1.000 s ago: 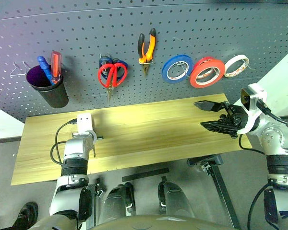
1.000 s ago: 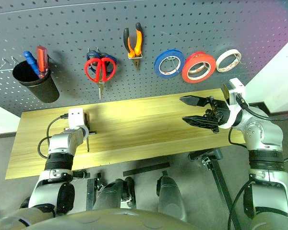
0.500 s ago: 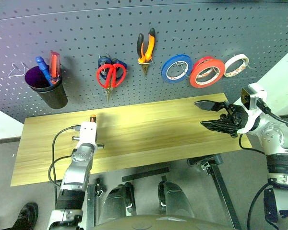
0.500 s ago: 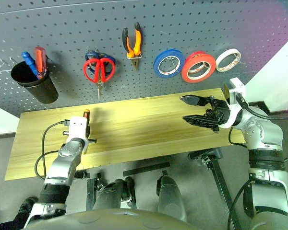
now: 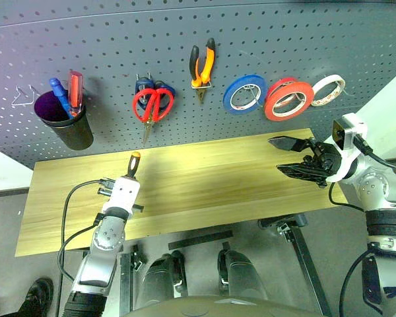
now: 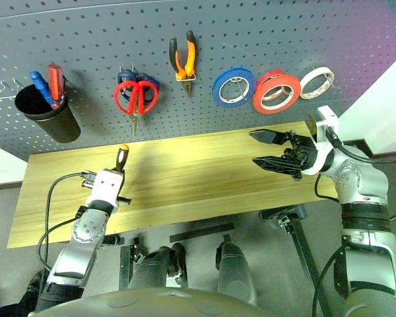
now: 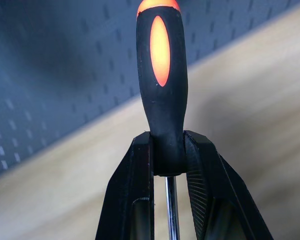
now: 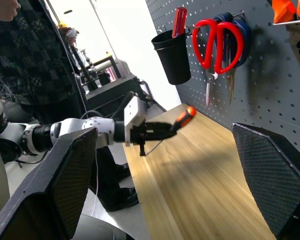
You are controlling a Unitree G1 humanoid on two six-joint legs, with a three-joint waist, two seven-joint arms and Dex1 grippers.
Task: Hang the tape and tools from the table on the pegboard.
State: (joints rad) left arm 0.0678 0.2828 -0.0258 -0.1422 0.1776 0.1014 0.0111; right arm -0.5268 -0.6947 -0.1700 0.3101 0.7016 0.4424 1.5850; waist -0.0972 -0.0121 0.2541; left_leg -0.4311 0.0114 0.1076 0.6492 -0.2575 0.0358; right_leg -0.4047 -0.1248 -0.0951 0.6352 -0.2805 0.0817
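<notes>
My left gripper [image 7: 167,145] is shut on the slim screwdriver [image 7: 161,75]. It grips the base of the orange-and-black handle, and the metal shaft runs back between the fingers. The screwdriver [image 5: 132,164] is held over the left part of the wooden table [image 5: 218,178], handle toward the pegboard [image 5: 119,53]. On the pegboard hang the red-handled scissors [image 5: 153,105], the orange-and-black pliers [image 5: 202,66] and the wide red tape roll [image 5: 288,99]. My right gripper [image 5: 277,156] hovers open over the table's right end, pointing left, with nothing in it.
A black cup [image 5: 69,125] holding a blue and a red tool hangs at the pegboard's left. A blue roll [image 5: 244,94] and a white roll [image 5: 329,90] flank the red tape. A person [image 8: 25,50] stands beyond the table's left end.
My left gripper has lifted off the table, drawn back and tilted from pointing down to partway up. The screwdriver's handle now sticks out toward the pegboard. The right arm has not moved.
</notes>
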